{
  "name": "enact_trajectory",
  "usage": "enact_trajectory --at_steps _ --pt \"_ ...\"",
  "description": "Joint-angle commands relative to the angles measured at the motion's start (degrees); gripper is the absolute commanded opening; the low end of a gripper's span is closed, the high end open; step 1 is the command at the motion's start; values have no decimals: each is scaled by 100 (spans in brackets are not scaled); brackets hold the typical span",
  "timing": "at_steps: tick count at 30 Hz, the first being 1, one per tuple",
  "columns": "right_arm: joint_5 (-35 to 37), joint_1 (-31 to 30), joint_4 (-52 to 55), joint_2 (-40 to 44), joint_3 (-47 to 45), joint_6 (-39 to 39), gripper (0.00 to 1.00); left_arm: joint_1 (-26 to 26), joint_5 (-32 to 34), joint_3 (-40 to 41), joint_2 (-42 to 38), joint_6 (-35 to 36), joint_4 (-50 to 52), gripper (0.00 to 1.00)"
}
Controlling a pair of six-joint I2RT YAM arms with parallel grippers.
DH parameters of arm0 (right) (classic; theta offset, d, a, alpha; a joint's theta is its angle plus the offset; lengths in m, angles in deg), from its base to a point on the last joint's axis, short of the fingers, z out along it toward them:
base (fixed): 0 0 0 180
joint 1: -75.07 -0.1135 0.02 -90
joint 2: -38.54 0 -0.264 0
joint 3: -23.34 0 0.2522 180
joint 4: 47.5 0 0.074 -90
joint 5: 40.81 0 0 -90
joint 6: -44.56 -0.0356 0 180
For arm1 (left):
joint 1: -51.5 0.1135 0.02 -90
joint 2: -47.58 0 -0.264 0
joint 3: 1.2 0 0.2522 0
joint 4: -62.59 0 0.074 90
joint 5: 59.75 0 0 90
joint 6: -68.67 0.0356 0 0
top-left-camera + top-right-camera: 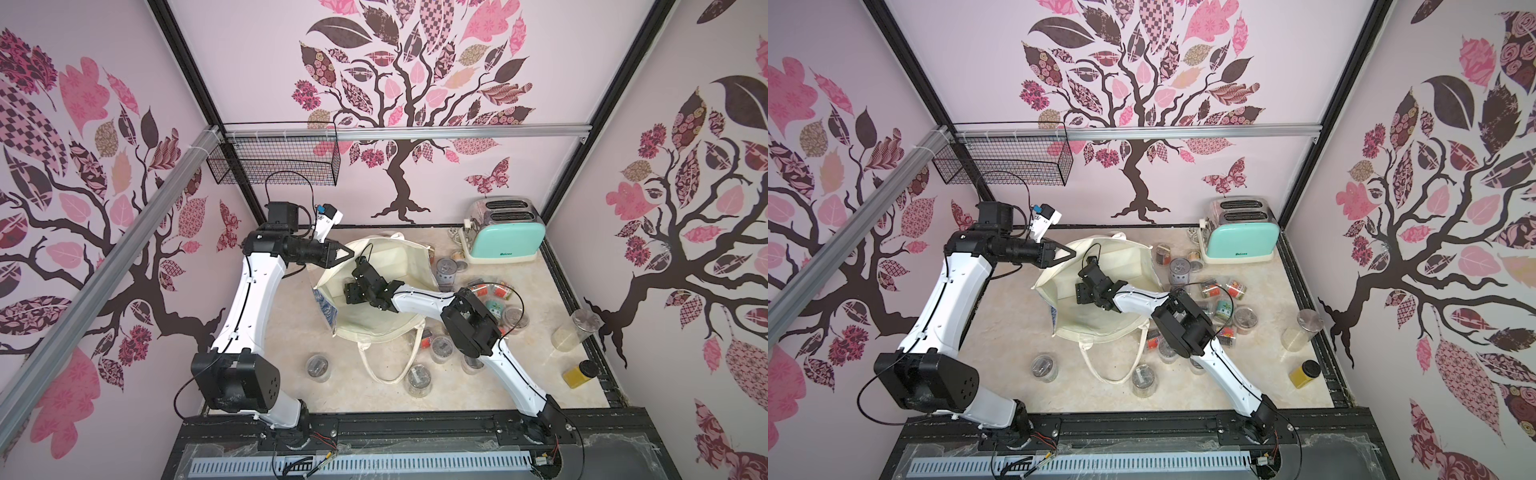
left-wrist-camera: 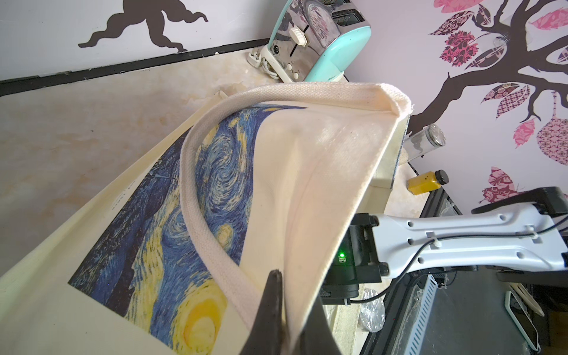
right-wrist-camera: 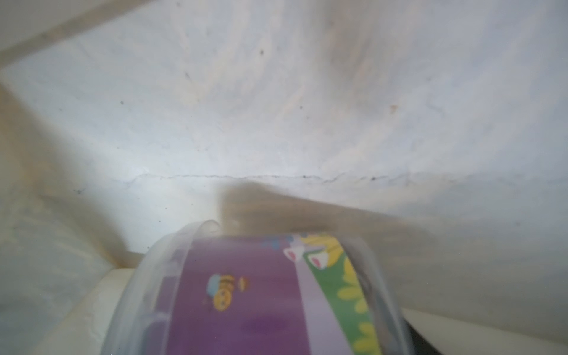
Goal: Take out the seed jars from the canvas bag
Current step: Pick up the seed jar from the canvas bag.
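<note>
The bag (image 1: pixel 409 259) stands open-mouthed in the middle of the table (image 1: pixel 291 332), one strap (image 1: pixel 374 368) trailing towards the near side. The left gripper (image 1: pixel 343 252) is closed on the bag's far-left rim. In the left wrist view its fingers (image 2: pixel 272 307) pinch the cream canvas beside the printed side.

The right gripper (image 1: pixel 353 293) reaches down inside the bag. The right wrist view shows a purple-labelled jar (image 3: pixel 261 292) close to the camera, with canvas all round. The fingers are not visible there, so I cannot tell how wide they stand or whether they hold it.

Other jars (image 1: pixel 494 293) lie scattered on the table right of the bag, up to the toaster (image 1: pixel 503 232) at far right. A few more sit on the near side.
</note>
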Motion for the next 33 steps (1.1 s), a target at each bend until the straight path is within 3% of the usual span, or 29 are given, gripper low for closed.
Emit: enact_trajectory --at_steps 1,7,12,19,25,31,33 --pt "-152 26 -162 808 -425 125 67 -36 -191 -89 -175 -31 71 0" --pt "-252 28 -435 1561 -1132 142 60 -35 -126 -70 -206 -110 62 0" --pt "-359 25 -201 2154 -1407 164 60 -36 -94 -59 -208 -285 -20 0" --pt "-697 29 628 3516 -2236 15 60 25 480 -512 394 -298 -157 0" --pt "-1113 29 1731 4573 -2645 88 60 95 346 -975 961 -447 -277 0" --pt "-936 38 2812 5490 -2732 212 60 226 554 -1198 1321 -275 -569 0" --pt "-901 72 3108 5774 -2783 206 60 304 678 -1383 1463 -135 -621 8"
